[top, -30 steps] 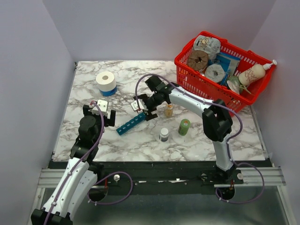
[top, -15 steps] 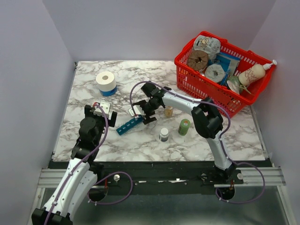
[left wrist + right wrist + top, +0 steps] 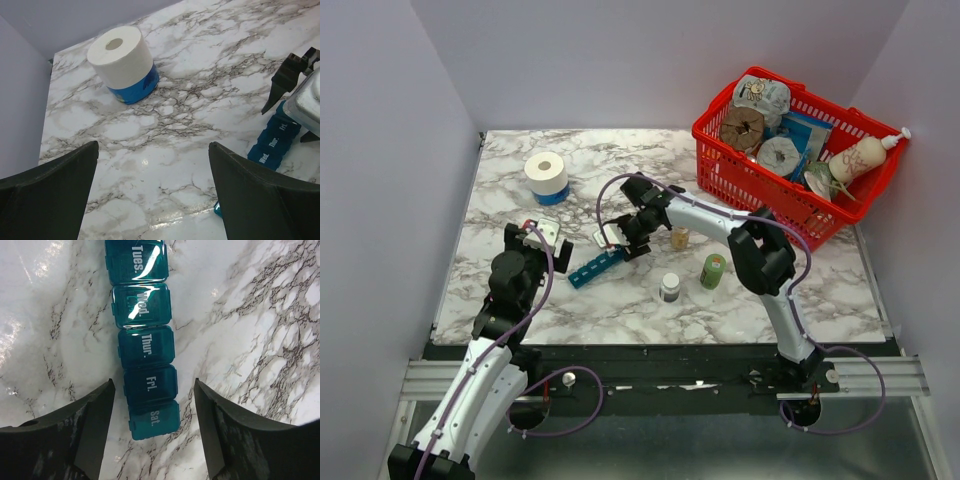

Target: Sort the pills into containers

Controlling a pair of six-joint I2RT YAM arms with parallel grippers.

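Right wrist view: the right gripper's [image 3: 152,389] fingers [image 3: 90,425] are standing apart, one on each side of the Sat. end of the pill organiser [image 3: 145,340], with a strip of bare marble showing on both sides, so nothing is being clamped. The teal strip is lying flat on the table [image 3: 620,170], slanted in front of the left arm. Every lid in view, Tues. through Sat., is sitting shut, and no loose pills are showing anywhere.

Further out, three small bottles are standing near the right arm: an amber one [image 3: 680,236], a white one [image 3: 669,287] and a green one [image 3: 713,270]. The left gripper [image 3: 152,147] is hovering wide apart and holding nothing, looking toward a toilet roll [image 3: 122,62]. A red basket [image 3: 750,175] is sitting at the far right corner.

Judging from this, the step in hand is taking hold of the organiser's end. Next, the fingers need to come together squarely on its narrow sides without skidding it, and the lids need opening before any pills go in.
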